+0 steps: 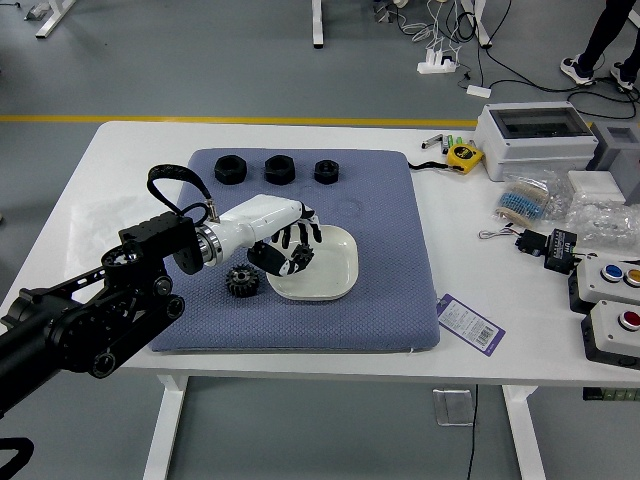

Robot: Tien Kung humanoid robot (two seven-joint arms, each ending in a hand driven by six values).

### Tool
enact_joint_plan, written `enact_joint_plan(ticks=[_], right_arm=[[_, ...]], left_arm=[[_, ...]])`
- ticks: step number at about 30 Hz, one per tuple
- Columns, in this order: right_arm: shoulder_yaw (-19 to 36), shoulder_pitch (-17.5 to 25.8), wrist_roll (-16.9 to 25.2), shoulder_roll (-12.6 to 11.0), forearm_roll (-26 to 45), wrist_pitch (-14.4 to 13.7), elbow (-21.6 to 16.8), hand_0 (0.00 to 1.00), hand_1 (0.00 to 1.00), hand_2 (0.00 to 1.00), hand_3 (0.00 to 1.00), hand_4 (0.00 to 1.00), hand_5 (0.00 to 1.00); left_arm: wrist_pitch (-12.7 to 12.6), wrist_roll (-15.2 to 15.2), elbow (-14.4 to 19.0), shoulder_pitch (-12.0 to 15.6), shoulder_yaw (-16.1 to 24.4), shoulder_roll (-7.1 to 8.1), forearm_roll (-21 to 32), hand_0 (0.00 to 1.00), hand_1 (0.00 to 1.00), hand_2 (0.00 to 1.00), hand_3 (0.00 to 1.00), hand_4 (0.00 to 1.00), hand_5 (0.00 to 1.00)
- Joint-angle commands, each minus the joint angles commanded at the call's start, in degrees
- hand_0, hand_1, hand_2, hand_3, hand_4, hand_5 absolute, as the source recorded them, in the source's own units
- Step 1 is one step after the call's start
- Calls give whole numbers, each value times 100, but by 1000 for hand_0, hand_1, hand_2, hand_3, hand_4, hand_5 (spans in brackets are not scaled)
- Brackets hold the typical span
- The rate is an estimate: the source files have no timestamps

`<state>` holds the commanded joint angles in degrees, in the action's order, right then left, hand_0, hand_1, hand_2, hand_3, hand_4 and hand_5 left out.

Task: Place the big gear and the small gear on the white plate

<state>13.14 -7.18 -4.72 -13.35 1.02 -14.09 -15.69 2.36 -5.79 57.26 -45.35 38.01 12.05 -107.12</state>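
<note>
Head view: small gear (301,257) pinched in fingertips of left hand (287,250), over white plate (338,272).

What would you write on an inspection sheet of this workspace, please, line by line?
Surface: white table, blue-grey textured mat on it.
Job's things: small black toothed gear held above the shallow white plate; larger black toothed gear on the mat, left of the plate.
Clutter: three black nut-like pieces on the mat's far part; yellow tape measure; purple-and-white tag.
Hands: left hand holds the small gear; right hand not in view.
Cables: black cables on the floor beyond the table; under the plate, nothing seen.
Surroundings: person's legs at far right.
</note>
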Motion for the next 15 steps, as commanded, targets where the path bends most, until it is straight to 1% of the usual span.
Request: enact_joint_plan(ticks=[1,4,5,10,11,13,15], right_arm=[[5,3,-1,0,-4,-2,-1,683,661,734,576,797,712],[13,8,-3,-1,-17,-5,-3,683,661,734,576,797,712],[21,11,-7,-1,-32,-6,-4,683,663,734,576,796,713],[41,24,-16,-4,-74,-5,-8,683,663,734,576,796,713],[34,24,-13,-4,-69,-2,-8,683,661,734,576,796,713],[11,22,-1,-7,-30,5,-7,683,661,734,576,796,713],[-9,19,11,-8,16,10,-5,683,661,734,576,796,713]], left_arm=[[-30,24,-80,-7,-13,-45,-14,321,480,538,596,756,2],[-47,110,-201,-22,-15,-104,-65,321,480,538,596,756,2],[-71,134,-256,-29,-5,-124,-72,426,555,612,646,998,197],[-167,212,-471,-30,57,-180,3,426,555,612,646,998,197],[-203,225,-502,-26,76,-183,21,502,636,773,771,998,422],[-291,236,-526,-12,124,-177,70,502,636,773,771,998,422],[-325,217,-512,-3,155,-167,139,502,636,773,771,998,422]])
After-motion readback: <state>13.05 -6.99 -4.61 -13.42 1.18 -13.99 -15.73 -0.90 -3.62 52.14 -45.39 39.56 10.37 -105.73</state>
